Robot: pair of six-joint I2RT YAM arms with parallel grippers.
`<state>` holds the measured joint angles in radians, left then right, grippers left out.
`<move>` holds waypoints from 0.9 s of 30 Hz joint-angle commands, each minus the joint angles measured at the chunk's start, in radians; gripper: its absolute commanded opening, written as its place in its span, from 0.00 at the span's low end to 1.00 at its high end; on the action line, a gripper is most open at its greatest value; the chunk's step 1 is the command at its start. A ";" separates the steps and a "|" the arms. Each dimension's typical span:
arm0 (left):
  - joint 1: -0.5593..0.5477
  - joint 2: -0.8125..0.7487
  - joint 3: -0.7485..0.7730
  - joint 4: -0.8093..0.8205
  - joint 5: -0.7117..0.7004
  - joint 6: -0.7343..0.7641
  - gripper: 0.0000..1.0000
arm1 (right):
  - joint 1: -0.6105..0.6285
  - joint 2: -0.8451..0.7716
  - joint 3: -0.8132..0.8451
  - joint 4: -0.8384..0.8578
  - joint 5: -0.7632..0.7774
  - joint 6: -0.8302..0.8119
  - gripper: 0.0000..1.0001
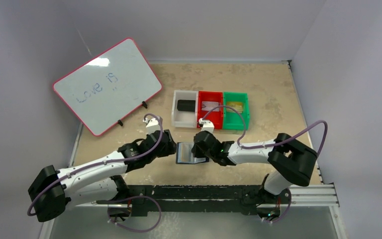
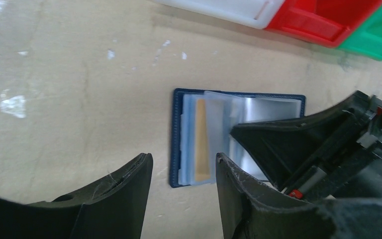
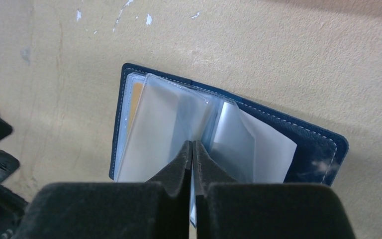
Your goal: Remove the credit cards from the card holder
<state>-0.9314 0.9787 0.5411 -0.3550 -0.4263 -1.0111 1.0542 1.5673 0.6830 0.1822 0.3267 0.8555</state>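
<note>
The small navy-blue bifold leather card holder is lying open on the tan table, its clear plastic sleeves fanning upward. A thin tan-orange credit card is sitting in one sleeve. The right gripper is pressing its jaws together among the sleeves, while the left gripper is hovering at the holder's edge — jaws apart, empty.
</note>
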 commanded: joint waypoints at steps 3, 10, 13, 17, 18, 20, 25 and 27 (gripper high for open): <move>-0.021 0.075 0.004 0.230 0.155 0.016 0.49 | -0.047 0.018 -0.112 0.132 -0.124 0.027 0.00; -0.046 0.169 -0.022 0.288 0.164 -0.058 0.48 | -0.063 0.042 -0.170 0.203 -0.131 0.092 0.00; -0.047 0.175 -0.055 0.316 0.143 -0.101 0.47 | -0.063 0.046 -0.181 0.221 -0.134 0.104 0.00; -0.046 0.181 -0.106 0.415 0.170 -0.151 0.47 | -0.065 0.046 -0.185 0.219 -0.130 0.108 0.00; -0.048 0.188 -0.114 0.444 0.187 -0.160 0.47 | -0.065 0.044 -0.189 0.223 -0.132 0.109 0.00; -0.054 0.201 -0.120 0.490 0.201 -0.172 0.45 | -0.066 0.040 -0.194 0.229 -0.133 0.113 0.00; -0.062 0.234 -0.118 0.547 0.211 -0.169 0.42 | -0.071 0.037 -0.195 0.231 -0.136 0.112 0.00; -0.062 0.258 -0.106 0.583 0.231 -0.164 0.38 | -0.075 0.025 -0.196 0.230 -0.140 0.113 0.00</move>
<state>-0.9863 1.2076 0.4221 0.0887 -0.2306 -1.1599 0.9852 1.5734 0.5190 0.5152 0.1921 0.9703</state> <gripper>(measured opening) 0.410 0.004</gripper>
